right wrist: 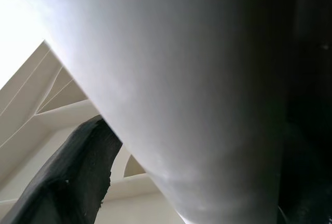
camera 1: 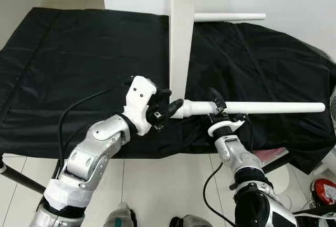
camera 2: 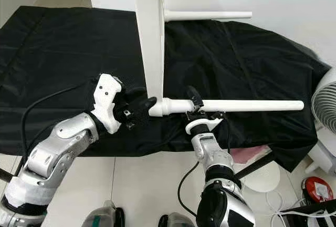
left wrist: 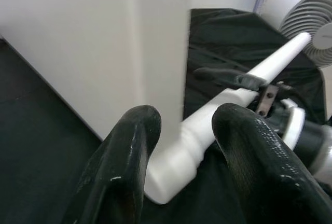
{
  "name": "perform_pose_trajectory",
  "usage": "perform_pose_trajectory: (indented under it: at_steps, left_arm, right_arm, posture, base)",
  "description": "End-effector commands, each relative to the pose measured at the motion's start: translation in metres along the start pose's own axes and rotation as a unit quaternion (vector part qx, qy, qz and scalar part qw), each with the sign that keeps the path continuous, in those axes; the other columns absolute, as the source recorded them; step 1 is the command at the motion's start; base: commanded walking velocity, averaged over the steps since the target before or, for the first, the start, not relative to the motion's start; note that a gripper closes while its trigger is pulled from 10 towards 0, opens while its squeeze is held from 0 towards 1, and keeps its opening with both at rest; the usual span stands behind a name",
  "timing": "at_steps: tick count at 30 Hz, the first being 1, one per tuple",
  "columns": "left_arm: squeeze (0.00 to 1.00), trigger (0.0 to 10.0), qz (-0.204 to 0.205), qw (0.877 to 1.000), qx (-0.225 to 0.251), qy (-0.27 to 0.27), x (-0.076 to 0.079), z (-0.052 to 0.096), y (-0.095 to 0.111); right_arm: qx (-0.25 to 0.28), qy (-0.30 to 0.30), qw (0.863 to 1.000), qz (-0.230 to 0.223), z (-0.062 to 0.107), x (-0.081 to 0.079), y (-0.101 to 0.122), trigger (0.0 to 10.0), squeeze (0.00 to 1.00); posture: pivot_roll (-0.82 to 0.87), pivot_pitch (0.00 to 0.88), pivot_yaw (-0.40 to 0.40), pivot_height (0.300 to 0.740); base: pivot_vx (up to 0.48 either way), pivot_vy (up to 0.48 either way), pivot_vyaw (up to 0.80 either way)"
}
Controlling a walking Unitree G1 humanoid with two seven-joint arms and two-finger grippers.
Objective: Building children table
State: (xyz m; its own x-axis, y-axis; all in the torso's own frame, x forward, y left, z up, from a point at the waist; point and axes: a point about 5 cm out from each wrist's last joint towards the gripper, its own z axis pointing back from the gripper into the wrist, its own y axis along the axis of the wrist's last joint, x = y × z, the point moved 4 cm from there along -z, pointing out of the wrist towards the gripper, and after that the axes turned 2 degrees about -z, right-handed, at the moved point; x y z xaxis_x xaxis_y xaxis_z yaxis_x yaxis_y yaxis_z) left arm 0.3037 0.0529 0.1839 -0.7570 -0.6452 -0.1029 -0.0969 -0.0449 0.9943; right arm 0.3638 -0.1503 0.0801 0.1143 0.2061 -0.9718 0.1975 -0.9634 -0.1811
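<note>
A white tabletop (camera 1: 181, 32) stands on edge on a black cloth (camera 1: 79, 74) spread over a table, running from the middle of the head views up to 12 o'clock. A white leg (camera 1: 273, 107) sticks out from its near end toward 3 o'clock, level above the cloth, its thick collar touching the tabletop's edge. A second leg (camera 1: 231, 17) sticks out the same way at about 1 o'clock, far up the tabletop.

The left hand (camera 1: 169, 109) sits just at 9 o'clock of the near leg's collar, its white wrist block behind it. In the left wrist view its two black fingers (left wrist: 129, 151) stand apart on either side of the collar end, open wide with the leg between them; whether they touch it is unclear.

The right hand (camera 1: 218, 109) comes up from 6 o'clock and meets the leg a little toward 3 o'clock of the collar. One finger (camera 1: 215, 96) rises over the far side of the leg. In the right wrist view the leg (right wrist: 197, 94) is pressed close against a dark finger (right wrist: 72, 177), so the hand looks closed around it.

A fan (camera 2: 325, 106) stands at 3 o'clock beyond the cloth's edge. The floor (camera 1: 157, 185) at 6 o'clock is pale tile, and a red thing (camera 1: 323, 191) lies at 4 o'clock.
</note>
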Motion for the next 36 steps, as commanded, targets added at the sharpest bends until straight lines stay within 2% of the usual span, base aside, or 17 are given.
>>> perform_pose_trajectory:
  at_steps: [1,14,19,23,31,36]
  left_arm:
    - [0.0,10.0,-0.019,0.996,0.001,-0.084,0.01,-0.004,0.0]
    - [0.0,10.0,-0.045,0.99,-0.023,-0.129,-0.001,-0.025,-0.012]
    - [0.0,10.0,-0.049,0.99,-0.012,-0.134,-0.003,-0.032,-0.004]
    - [0.0,10.0,-0.039,0.991,0.017,-0.127,-0.001,-0.041,0.008]
    - [0.0,10.0,-0.03,0.992,0.02,-0.125,0.0,-0.045,0.01]
    - [0.0,10.0,-0.045,0.991,0.013,-0.122,0.0,-0.046,0.011]
  right_arm:
    - [-0.001,-0.013,1.0,0.007,0.001,0.004,0.001,10.0,0.0]
    - [-0.003,-0.009,1.0,0.019,0.008,0.005,0.002,10.0,0.0]
    - [-0.001,-0.006,1.0,0.024,0.012,0.005,0.004,10.0,0.0]
    - [0.001,-0.002,1.0,0.028,0.016,0.005,0.004,10.0,0.0]
    - [-0.011,-0.001,0.999,0.037,0.018,0.006,-0.001,10.0,0.0]
    - [-0.013,0.0,0.999,0.039,0.018,0.005,-0.002,10.0,0.0]
  posture:
    - [0.12,0.065,-0.077,0.74]
    - [0.07,0.065,-0.049,0.74]
    - [0.06,0.058,-0.035,0.74]
    - [0.05,0.057,-0.029,0.74]
    - [0.06,0.059,-0.032,0.74]
    - [0.06,0.059,-0.031,0.74]
  base:
    - [0.0,0.0,0.0]
    - [0.0,0.0,0.0]
    - [0.0,0.0,0.0]
    - [0.0,0.0,0.0]
    - [0.0,0.0,0.0]
    - [0.0,0.0,0.0]
